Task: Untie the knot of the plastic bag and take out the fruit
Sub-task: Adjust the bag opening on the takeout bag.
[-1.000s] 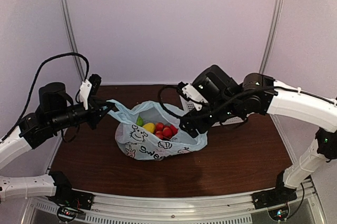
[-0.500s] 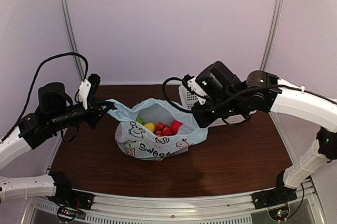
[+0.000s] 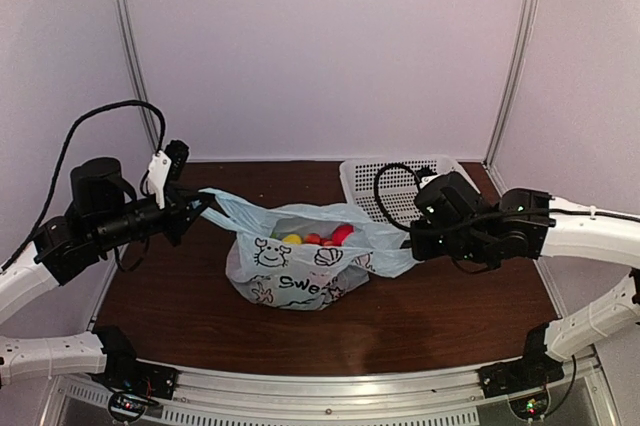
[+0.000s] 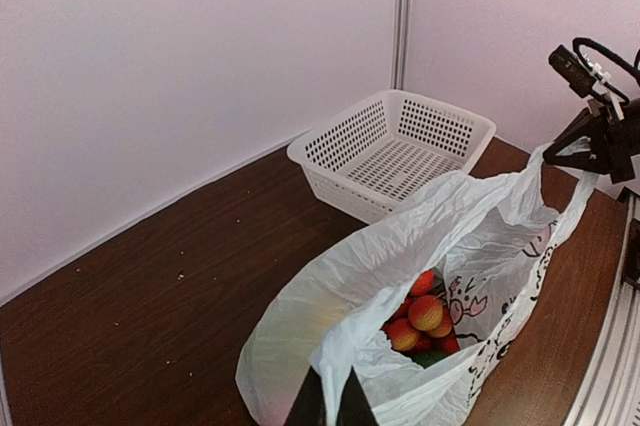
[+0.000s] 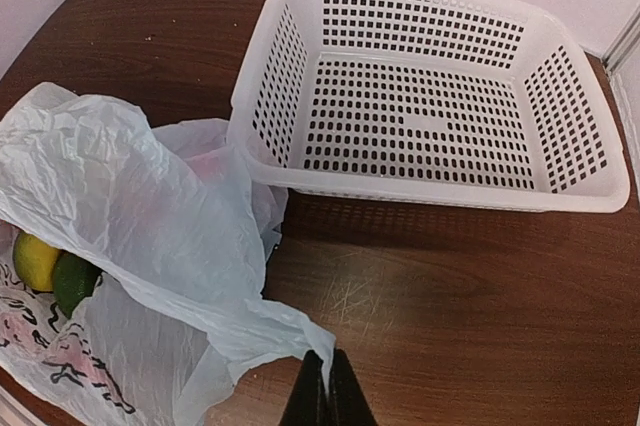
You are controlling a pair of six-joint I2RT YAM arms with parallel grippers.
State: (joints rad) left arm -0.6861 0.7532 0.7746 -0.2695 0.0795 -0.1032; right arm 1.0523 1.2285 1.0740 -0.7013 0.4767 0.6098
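The pale blue plastic bag (image 3: 300,271) with black cartoon drawings sits mid-table, its mouth stretched open between both grippers. My left gripper (image 3: 205,204) is shut on the bag's left handle strip (image 4: 335,346). My right gripper (image 3: 410,242) is shut on a thin fold of the bag's right edge (image 5: 300,331). Fruit lies inside: red round ones (image 4: 425,311), a red piece (image 3: 338,236), a yellow one (image 5: 35,259) and a green one (image 5: 75,284). The knot does not show in any view.
A white perforated basket (image 3: 395,186) stands at the back right, just behind my right arm; it holds nothing (image 5: 430,121). Bare brown tabletop (image 5: 450,296) lies between basket and right gripper. Pale walls close off the back and sides.
My right gripper has shut on the bag's right edge and drawn it rightward. The bag's mouth is stretched wider. The left arm has held still.
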